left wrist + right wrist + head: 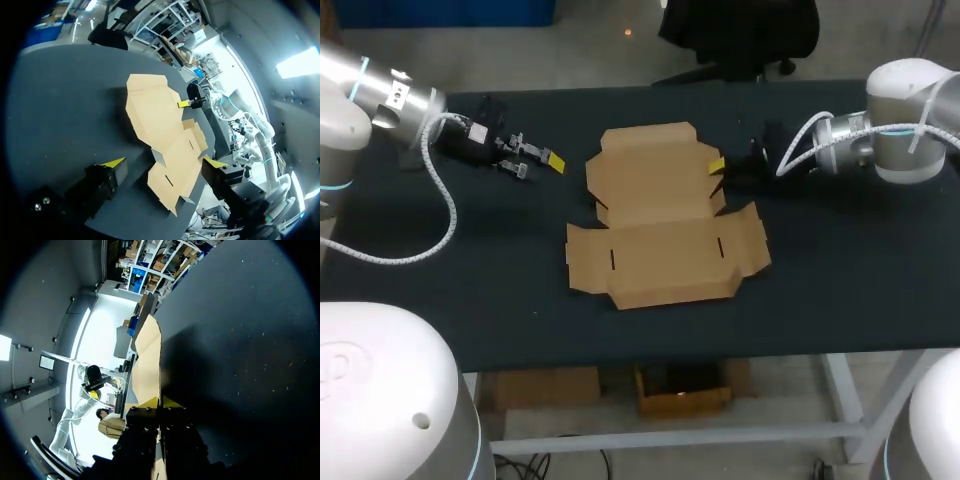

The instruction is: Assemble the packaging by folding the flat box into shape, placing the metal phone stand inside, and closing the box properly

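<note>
Toward the table's far edge, right gripper (pixel 160 403) pinches the flat box (pixel 660 215); it should fold slowly while the spread left gripper (pixel 164 163) hovers clear.

Overhead; low wrists; box (pixel 660 215) seemingly common

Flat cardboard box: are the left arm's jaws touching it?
Apart. The head view shows a strip of bare black table between the left arm's jaws and the nearest edge of the flat box.
</note>
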Available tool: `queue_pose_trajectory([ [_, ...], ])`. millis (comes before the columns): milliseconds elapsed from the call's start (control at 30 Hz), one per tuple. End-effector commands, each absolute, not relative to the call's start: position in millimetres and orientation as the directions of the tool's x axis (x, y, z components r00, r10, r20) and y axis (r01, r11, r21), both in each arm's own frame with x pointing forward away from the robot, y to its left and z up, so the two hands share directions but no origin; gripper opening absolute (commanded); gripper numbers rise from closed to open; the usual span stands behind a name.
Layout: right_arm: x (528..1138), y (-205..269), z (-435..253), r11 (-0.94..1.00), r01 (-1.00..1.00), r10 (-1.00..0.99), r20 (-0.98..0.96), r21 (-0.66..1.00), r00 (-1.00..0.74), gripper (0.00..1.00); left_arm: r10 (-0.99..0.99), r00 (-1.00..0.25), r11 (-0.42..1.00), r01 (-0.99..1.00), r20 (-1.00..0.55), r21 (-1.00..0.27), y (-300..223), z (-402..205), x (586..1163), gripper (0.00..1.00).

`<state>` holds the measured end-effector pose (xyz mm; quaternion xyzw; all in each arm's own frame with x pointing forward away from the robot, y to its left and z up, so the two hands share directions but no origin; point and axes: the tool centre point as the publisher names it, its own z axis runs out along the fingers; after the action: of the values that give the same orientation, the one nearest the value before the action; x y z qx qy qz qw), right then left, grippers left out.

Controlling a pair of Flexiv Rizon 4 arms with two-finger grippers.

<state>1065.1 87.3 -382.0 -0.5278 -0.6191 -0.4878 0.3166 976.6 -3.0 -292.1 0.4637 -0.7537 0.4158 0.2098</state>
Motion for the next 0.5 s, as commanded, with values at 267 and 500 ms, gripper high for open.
queue_pose_trajectory([
  [267,1063.2,82.9,-365.9,-0.035,0.941,0.307,0.900,0.336,-0.310,0.00,-0.480,-0.537,0.206,-0.838,0.694,-0.506,-3.7,-307.7,992.0,1.00],
  [500,1062.3,85.0,-357.0,-0.022,0.927,0.273,0.894,0.375,-0.355,0.00,-0.502,-0.543,0.132,-0.817,0.673,-0.561,-2.4,-317.1,1007.2,1.00],
])
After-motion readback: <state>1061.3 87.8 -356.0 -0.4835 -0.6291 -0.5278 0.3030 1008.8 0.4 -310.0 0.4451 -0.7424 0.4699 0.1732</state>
